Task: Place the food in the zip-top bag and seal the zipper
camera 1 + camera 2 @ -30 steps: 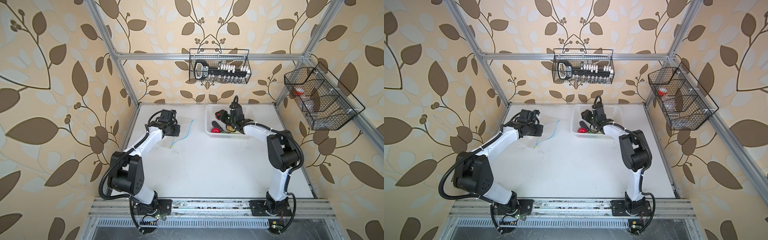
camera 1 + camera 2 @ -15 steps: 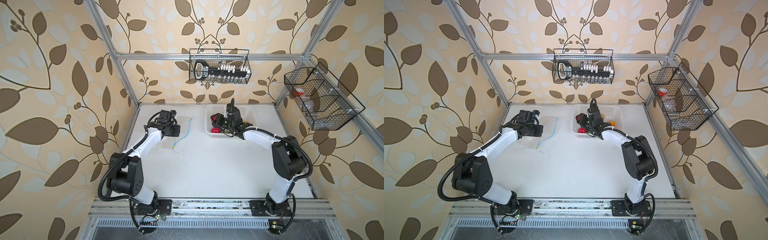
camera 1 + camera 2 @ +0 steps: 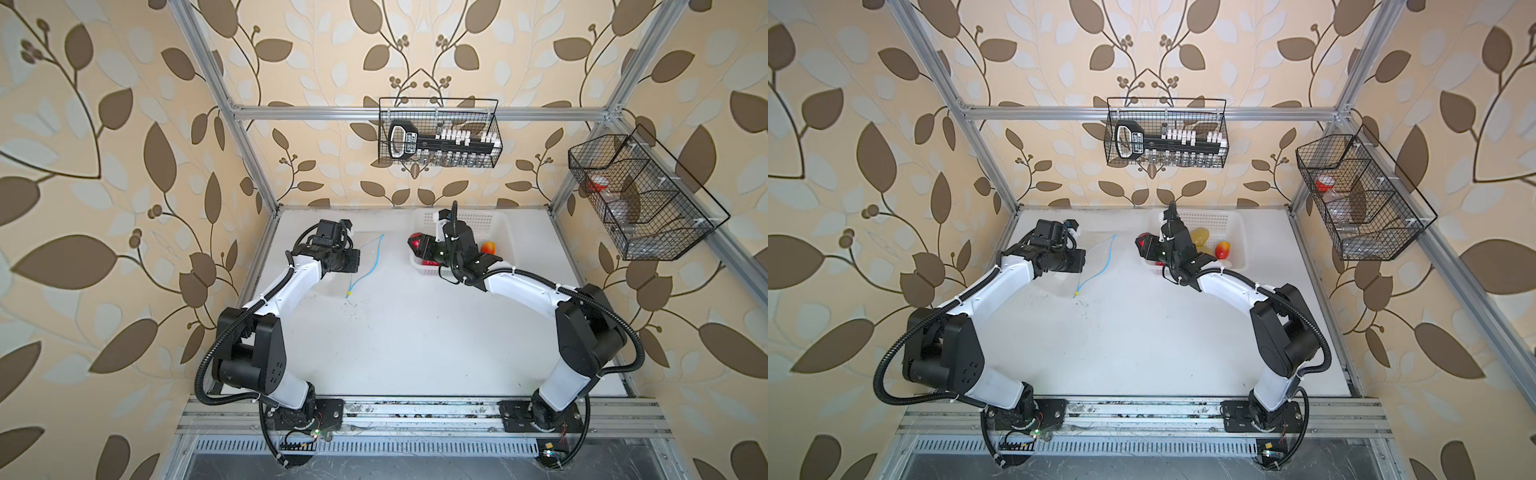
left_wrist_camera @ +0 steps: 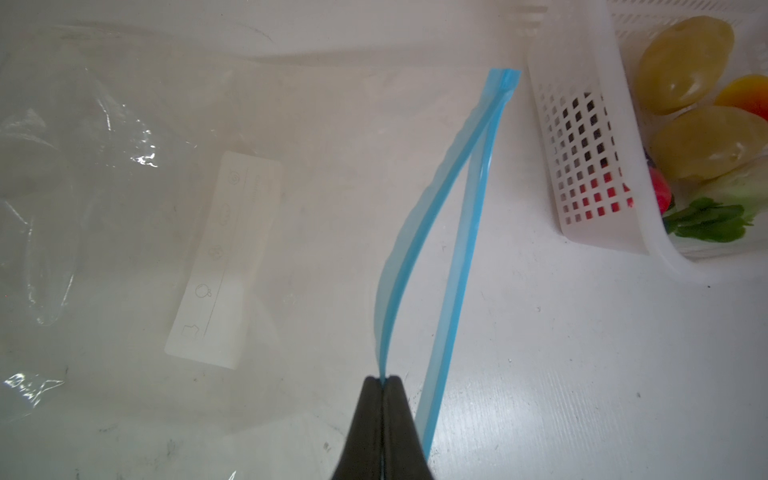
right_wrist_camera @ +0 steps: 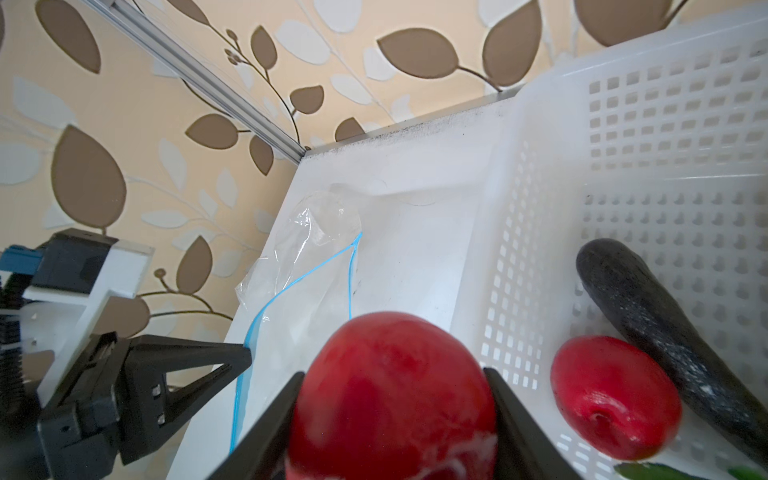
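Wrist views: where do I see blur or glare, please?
In the left wrist view, the left gripper, shut on the zipper, is dark and soft, and the zip-top bag shows white glints; in the right wrist view, the tomato in the right gripper is blurred at its lower edge, while the basket looks sharp.

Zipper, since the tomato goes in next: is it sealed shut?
No: in the left wrist view the zipper's two blue strips stand apart, with the left gripper pinching the lifted one.
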You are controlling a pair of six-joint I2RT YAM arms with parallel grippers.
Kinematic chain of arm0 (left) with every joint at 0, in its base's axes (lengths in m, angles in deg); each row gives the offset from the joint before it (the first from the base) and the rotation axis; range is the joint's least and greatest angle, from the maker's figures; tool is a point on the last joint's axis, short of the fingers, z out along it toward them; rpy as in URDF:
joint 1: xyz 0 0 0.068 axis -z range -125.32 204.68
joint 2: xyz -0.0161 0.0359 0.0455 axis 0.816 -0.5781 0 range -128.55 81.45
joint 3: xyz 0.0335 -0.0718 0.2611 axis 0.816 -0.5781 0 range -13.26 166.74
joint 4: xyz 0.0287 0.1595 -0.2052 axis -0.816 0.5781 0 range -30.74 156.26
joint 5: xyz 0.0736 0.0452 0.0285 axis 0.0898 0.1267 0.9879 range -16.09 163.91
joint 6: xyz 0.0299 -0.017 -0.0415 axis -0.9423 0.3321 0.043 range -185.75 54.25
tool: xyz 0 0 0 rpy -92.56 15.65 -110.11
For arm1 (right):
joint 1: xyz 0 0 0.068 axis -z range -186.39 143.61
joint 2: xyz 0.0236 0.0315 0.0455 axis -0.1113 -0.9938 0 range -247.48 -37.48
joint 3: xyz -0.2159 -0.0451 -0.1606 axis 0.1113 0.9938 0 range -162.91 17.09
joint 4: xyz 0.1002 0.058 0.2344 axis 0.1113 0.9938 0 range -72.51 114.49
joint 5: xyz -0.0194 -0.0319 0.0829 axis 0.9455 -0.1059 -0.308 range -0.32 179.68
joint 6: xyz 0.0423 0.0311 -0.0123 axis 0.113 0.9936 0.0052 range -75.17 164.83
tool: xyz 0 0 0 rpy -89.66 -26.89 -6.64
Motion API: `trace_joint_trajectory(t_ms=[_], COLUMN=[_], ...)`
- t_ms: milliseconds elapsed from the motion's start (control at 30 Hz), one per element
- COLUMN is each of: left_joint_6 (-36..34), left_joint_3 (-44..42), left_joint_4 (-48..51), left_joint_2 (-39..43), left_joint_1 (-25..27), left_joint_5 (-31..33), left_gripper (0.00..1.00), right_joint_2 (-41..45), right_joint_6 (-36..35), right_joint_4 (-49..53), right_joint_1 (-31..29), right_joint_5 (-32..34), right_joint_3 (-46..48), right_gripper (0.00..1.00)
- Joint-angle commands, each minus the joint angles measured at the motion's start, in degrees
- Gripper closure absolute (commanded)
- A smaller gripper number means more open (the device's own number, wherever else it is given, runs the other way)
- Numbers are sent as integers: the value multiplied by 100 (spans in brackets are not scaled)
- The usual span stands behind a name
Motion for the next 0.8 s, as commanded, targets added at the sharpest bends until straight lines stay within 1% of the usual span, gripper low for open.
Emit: trace_joint_trajectory(t_ms=[0, 400, 467, 533, 633, 700, 767], left_joint_6=[106, -2, -28, -83, -99, -117, -173], left_joint_3=[-111, -120, -148, -211, -243, -237, -225], left_joint_4=[-161, -108, -82, -95, -115, -113, -81], left_joint_2=[316, 364, 396, 408, 408, 412, 410], left_joint_1=[-106, -189, -206, -239, -264, -276, -294], left_joint_5=[-144, -620, -786, -1113, -1217, -1244, -1407], left_gripper=[100, 100, 100, 100, 100, 100, 100], right_joint_2=[84, 156, 130, 149, 101, 15, -80], right_joint_6=[-233, -516, -530, -511, -479, -460, -403], right_joint_4=[-221, -784, -851, -1110, -1467, -1496, -1547], right_joint_1=[-141, -630, -728, -825, -935, -980, -1016], right_joint_5=[33, -191, -168, -90, -75, -98, -137], right_joint_3=[8, 246, 275, 414, 553, 514, 469], right_gripper=[69, 69, 68, 68, 68, 68, 68])
